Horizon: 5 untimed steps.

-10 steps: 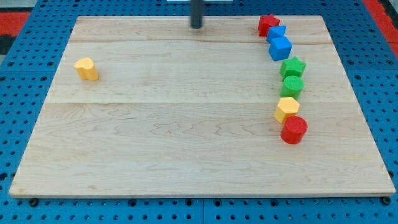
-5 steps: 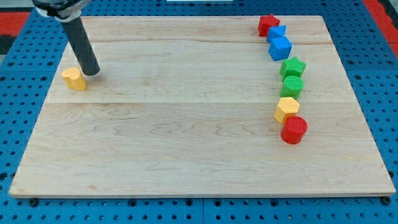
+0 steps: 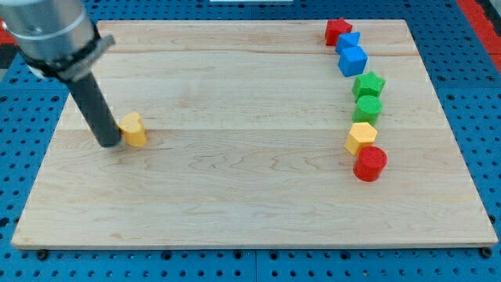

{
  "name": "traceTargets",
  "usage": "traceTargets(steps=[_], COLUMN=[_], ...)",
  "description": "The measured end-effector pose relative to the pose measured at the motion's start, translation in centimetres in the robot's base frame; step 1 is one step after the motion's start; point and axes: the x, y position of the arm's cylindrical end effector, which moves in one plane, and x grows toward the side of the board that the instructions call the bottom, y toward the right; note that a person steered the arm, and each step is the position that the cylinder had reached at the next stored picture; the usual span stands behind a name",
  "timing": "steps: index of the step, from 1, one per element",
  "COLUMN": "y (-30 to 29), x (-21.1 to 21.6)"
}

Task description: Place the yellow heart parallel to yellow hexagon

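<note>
The yellow heart (image 3: 133,128) lies on the left part of the wooden board (image 3: 250,204). My tip (image 3: 109,143) rests on the board right against the heart's left side. The yellow hexagon (image 3: 361,138) lies at the right, in a curved column of blocks, level with or slightly below the heart and far to its right.
The column at the right runs from the view's top down: a red star (image 3: 337,30), a blue triangle, a blue cube, a green star (image 3: 369,84), a green cylinder (image 3: 368,108), the hexagon, then a red cylinder (image 3: 370,164).
My tip swung from the top middle to the left side, passed around the heart and now sits at its left. The heart first slid left, then moved right and down.
</note>
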Motion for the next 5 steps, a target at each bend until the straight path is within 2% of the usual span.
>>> traceTargets(steps=[1, 2, 3, 4, 5], y=[2.2, -2.7, 2.1, 7.3, 10.1], x=[0.4, -0.9, -2.9, -2.0, -4.3])
